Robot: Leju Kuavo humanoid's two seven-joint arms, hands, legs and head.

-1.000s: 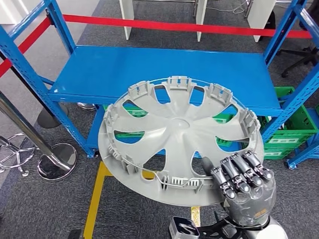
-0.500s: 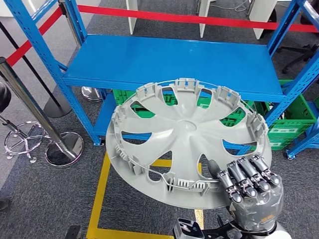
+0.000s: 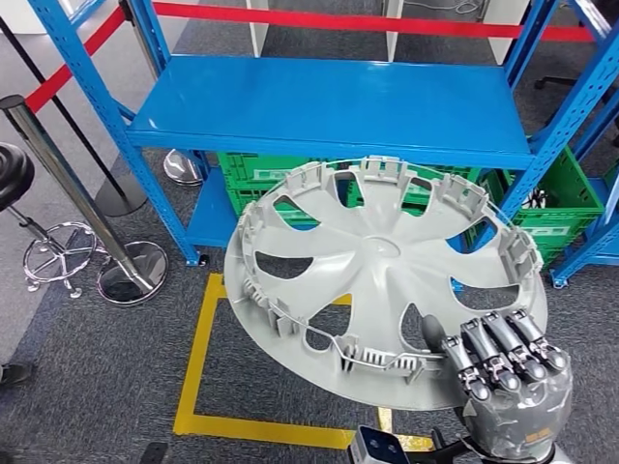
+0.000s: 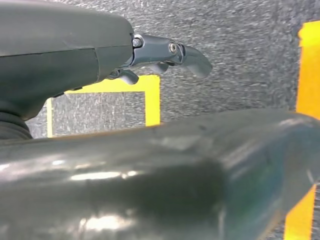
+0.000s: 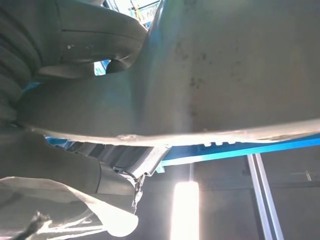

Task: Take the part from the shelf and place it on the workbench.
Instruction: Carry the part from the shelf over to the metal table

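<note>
The part is a large grey plastic wheel cover [image 3: 379, 261] with spoke cut-outs and clips round its rim, inner side up. My right hand [image 3: 511, 382] grips its near right edge, fingers curled over the rim, and holds it tilted above the floor in front of the blue shelf [image 3: 329, 101]. In the right wrist view the wheel cover [image 5: 226, 65] lies close against my right hand [image 5: 75, 60]. My left hand [image 4: 166, 50] hangs over the grey carpet, fingers stretched out, holding nothing.
The blue shelf board is bare. Green crates [image 3: 554, 208] sit under it. A chrome stanchion [image 3: 73, 184] with red tape and a black stool [image 3: 14, 174] stand at the left. A yellow taped square [image 3: 197, 358] marks the carpet below the cover.
The camera has moved: the whole scene has shifted, with more floor and yellow tape showing. The wheel cover stays in my right hand's grip.
</note>
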